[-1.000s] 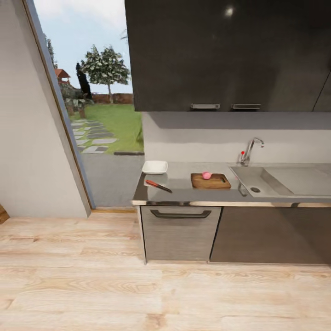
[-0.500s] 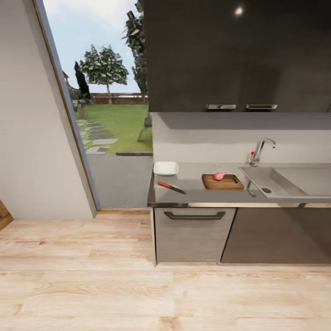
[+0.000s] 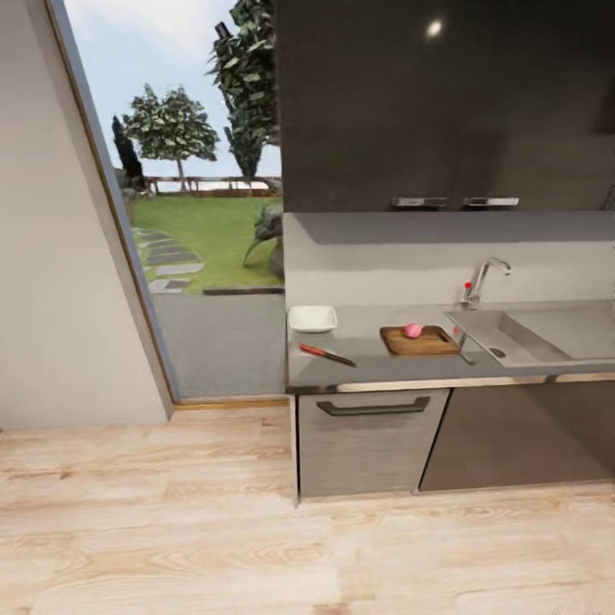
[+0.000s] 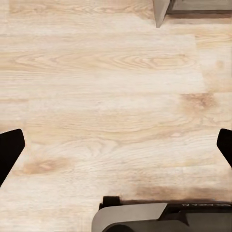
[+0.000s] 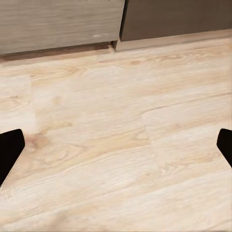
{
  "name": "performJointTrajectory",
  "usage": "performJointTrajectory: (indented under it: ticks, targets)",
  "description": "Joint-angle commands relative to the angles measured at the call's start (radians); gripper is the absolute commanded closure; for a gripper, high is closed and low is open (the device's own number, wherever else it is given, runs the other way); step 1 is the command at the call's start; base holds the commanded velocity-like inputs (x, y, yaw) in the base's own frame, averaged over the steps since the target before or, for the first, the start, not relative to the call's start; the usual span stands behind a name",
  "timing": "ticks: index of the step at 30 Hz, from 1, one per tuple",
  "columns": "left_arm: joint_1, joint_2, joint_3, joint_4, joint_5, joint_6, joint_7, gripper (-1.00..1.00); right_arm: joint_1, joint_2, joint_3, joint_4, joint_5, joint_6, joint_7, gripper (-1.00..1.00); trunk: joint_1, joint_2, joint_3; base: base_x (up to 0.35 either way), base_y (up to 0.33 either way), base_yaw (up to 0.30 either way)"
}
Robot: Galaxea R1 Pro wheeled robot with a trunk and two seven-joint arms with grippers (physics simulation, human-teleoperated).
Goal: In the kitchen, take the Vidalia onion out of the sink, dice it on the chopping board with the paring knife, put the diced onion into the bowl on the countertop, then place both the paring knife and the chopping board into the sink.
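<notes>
The sink point(image 3: 547, 331) runs off the right edge of the head view, so its far end is cut off; the drain is just a tiny smudge. The paring knife point(image 3: 327, 354) is small, but blade and handle can be told apart clearly (red handle, dark blade). In the left wrist view the left gripper's fingertips point(image 4: 9, 151) are clipped by the frame sides; same deal with the right gripper's fingertips point(image 5: 9, 149); both show as dark corners, set wide apart.

wood floor point(image 5: 125, 154), cabinet fronts point(image 5: 63, 21), spread tool point(image 5: 116, 147)
</notes>
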Motion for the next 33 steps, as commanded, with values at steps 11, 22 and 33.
performJointTrajectory:
  ticks: [11,22,33]
  targets:
    - [0.0,0.001,-0.006,-0.001,0.011,-0.002,-0.002,-1.0,0.0,-0.002,0.008,-0.002,-0.008,-0.002,-0.008,-1.0,0.001,-0.002,0.006,0.103,0.304,-0.142]
    - [0.0,0.001,-0.006,-0.001,0.011,-0.002,-0.002,-1.0,0.0,-0.002,0.008,-0.002,-0.008,-0.002,-0.008,-1.0,0.001,-0.002,0.014,0.103,0.303,-0.142]
    - [0.0,0.001,-0.006,-0.001,0.011,-0.002,-0.002,-1.0,0.0,-0.002,0.008,-0.002,-0.008,-0.002,-0.008,-1.0,0.001,-0.002,0.022,0.103,0.303,-0.143]
